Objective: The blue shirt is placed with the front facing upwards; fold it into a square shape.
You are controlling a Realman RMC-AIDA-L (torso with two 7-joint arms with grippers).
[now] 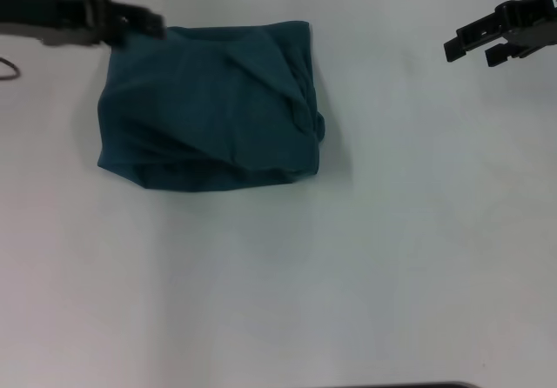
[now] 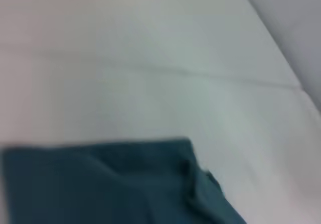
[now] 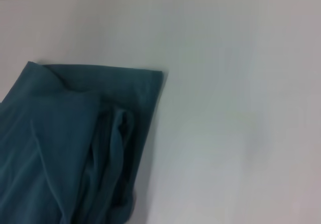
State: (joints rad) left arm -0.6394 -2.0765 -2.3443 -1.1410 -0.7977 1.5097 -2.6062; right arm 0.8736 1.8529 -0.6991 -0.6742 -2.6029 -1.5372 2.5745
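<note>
Bare white table [image 1: 287, 301] fills the foreground, and beyond it the blue shirt [image 1: 209, 105] lies already folded into a rough, compact rectangle, its printed front hidden inside the folds. Left gripper [image 1: 157, 24] hangs at the bundle's far left corner, just beside or perhaps brushing the cloth; whether its fingers are spread or closed cannot be told from any view. Right gripper [image 1: 474, 47] sits well apart from the shirt, off to the bundle's right over bare table, its two fingers standing narrowly parted and holding nothing.

Judged from how the cloth lies, the folding looks nearly done and what remains is tidying. Seen from the right wrist camera, the shirt [image 3: 75, 143] bunches into loose ridges along the edge facing that gripper, and the near edge bulges unevenly. Doing this step well would call for drawing the left gripper away cleanly, without snagging the corner beneath it, then pressing or tucking the puffed right-hand edge so the sides come square. A dragging finger could pull the top layer open; a light, straight lift looks safer. The left wrist camera shows the shirt [image 2: 100, 184] with a fairly straight far edge.
</note>
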